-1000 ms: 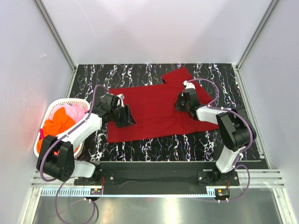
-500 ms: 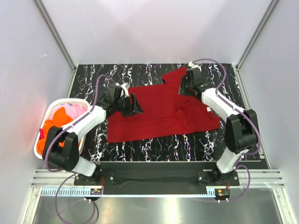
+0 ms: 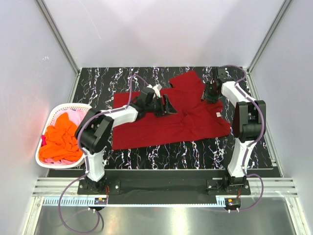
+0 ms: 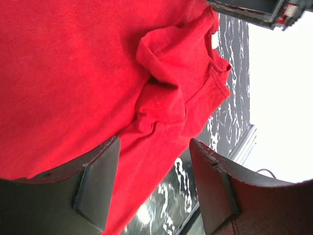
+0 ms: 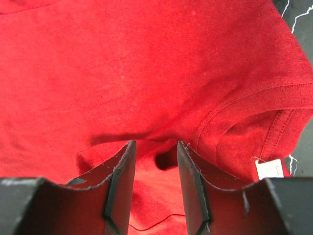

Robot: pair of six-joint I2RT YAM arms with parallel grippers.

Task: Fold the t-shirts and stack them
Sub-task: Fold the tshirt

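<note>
A dark red t-shirt (image 3: 161, 125) lies spread on the black marbled table (image 3: 98, 83), rumpled at its right side. My left gripper (image 3: 168, 105) hovers over the shirt's middle; in the left wrist view it (image 4: 154, 142) is open and empty above the shirt (image 4: 73, 73). My right gripper (image 3: 209, 95) is at the shirt's upper right part. In the right wrist view it (image 5: 154, 152) is open above the shirt (image 5: 146, 58) near the collar. Bright orange (image 3: 61, 137) and pink (image 3: 78, 117) t-shirts lie bunched in the basket.
The white plastic basket (image 3: 53, 113) stands at the table's left edge. Metal frame posts (image 3: 58, 36) and white walls close in the back and sides. A white label (image 5: 269, 169) shows at the shirt's collar. Bare table lies along the front edge (image 3: 171, 156).
My left gripper has moved right, from the shirt's left edge to its middle. My right gripper has moved up and right to the far right part of the shirt, which is now rumpled there.
</note>
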